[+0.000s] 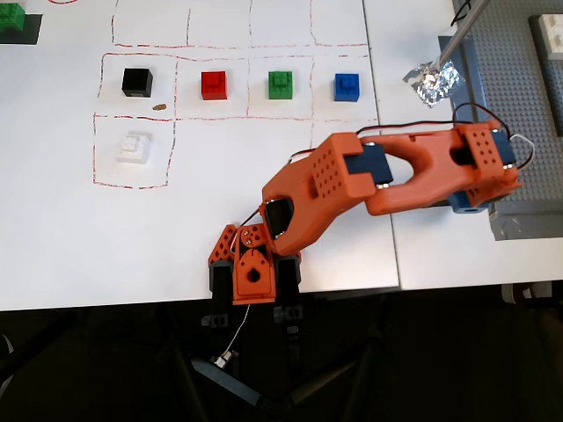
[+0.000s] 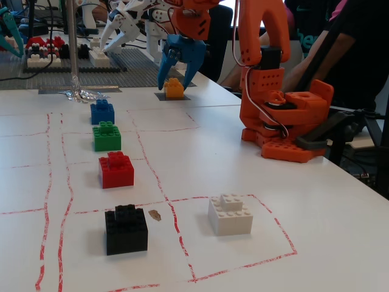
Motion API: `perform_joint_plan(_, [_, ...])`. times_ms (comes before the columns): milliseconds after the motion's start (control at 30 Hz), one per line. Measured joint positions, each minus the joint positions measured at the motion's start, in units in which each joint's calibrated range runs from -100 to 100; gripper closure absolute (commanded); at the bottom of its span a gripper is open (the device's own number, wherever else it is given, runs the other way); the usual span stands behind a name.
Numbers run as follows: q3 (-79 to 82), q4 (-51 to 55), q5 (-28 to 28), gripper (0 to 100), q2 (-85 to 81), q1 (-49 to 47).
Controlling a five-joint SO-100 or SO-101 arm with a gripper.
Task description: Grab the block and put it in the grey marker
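In the fixed view the orange-yellow block (image 2: 174,88) sits on the dark grey marker (image 2: 159,97) at the far side of the table. My gripper (image 2: 174,83), with blue fingers, is open and hangs over the block. Its fingertips (image 2: 163,80) reach down on either side of the block's top, and I cannot tell whether they touch it. In the overhead view my orange arm covers the block and the marker. Only a blue part of the gripper (image 1: 461,204) shows there, at the right.
Black (image 1: 137,82), red (image 1: 215,85), green (image 1: 281,84) and blue (image 1: 347,86) bricks stand in a row inside red-lined squares, with a white brick (image 1: 135,147) below the black one. Crumpled foil (image 1: 433,81) and a grey studded baseplate (image 1: 528,132) lie near the gripper.
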Motion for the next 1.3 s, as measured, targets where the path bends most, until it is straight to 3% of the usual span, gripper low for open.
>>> perform_joint_plan(333, [0.1,8.2,-1.5,63,-0.2,0.0])
perform_joint_plan(600, [-0.1,27.9,-4.2,65,-14.8,-3.5])
perform_joint_plan(1033, [14.2,37.0,-21.9,88,-44.1,-39.4])
perform_joint_plan(1167, [20.8,36.3,-27.7,98,-50.0,-51.3])
perform_joint_plan(1300, [28.9,29.5,-32.2,100,-58.4,-60.8])
